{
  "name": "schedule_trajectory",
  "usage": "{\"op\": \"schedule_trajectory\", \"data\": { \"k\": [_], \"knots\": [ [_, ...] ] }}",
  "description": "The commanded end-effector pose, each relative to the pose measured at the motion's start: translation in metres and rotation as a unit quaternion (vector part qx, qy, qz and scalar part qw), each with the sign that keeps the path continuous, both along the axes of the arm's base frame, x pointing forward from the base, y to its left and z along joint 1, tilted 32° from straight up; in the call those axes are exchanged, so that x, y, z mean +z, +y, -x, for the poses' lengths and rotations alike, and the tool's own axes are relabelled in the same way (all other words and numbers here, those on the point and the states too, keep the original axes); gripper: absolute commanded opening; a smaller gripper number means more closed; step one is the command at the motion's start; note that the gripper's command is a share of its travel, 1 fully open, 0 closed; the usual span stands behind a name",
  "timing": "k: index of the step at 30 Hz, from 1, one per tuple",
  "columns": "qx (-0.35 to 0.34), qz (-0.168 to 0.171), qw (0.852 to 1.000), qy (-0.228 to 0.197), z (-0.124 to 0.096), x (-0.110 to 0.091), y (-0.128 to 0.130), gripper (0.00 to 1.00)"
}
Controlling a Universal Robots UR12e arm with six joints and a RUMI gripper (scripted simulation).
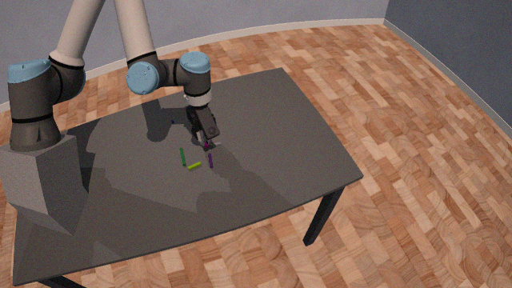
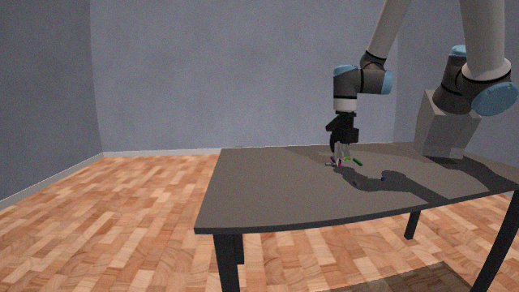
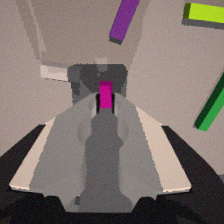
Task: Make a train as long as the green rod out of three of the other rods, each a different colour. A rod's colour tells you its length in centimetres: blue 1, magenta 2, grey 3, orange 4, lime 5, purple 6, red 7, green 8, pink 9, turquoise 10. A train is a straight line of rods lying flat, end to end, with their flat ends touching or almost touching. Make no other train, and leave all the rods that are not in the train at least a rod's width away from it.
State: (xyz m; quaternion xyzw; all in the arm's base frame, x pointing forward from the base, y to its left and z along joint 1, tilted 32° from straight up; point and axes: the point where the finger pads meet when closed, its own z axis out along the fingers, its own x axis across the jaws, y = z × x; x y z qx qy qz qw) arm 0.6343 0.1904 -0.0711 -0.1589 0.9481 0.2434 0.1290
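Near the centre of the top view, I have the gripper clenched on the magenta rod, well inside the table's edges. Open room stretches right. In the wrist view, magenta's long axis runs up-down, purple tilts above, and grey lies nearly crosswise, left.

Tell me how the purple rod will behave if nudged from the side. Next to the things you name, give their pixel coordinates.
The purple rod (image 1: pixel 210 160) (image 2: pixel 332 159) (image 3: pixel 124 20) will probably slide rather than roll, given its flat faces. Its straight, blocky form suggests stiffness. Lying flat, it seems unlikely to tip.
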Motion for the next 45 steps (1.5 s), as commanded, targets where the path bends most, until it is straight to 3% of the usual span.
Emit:
{"op": "schedule_trajectory", "data": {
  "k": [1, 13, 28, 45],
  "knots": [
    [0.0, 0.0, 1.0, 0.0, 0.0, 0.0, 0.0, 0.0],
    [0.0, 0.0, 1.0, 0.0, 0.001, 0.009, -0.005, 0.0],
    [0.0, 0.0, 1.0, 0.0, 0.015, 0.079, -0.047, 0.0],
    [-0.001, 0.0, 1.0, 0.0, 0.021, 0.088, -0.045, 0.0]
  ]
}}
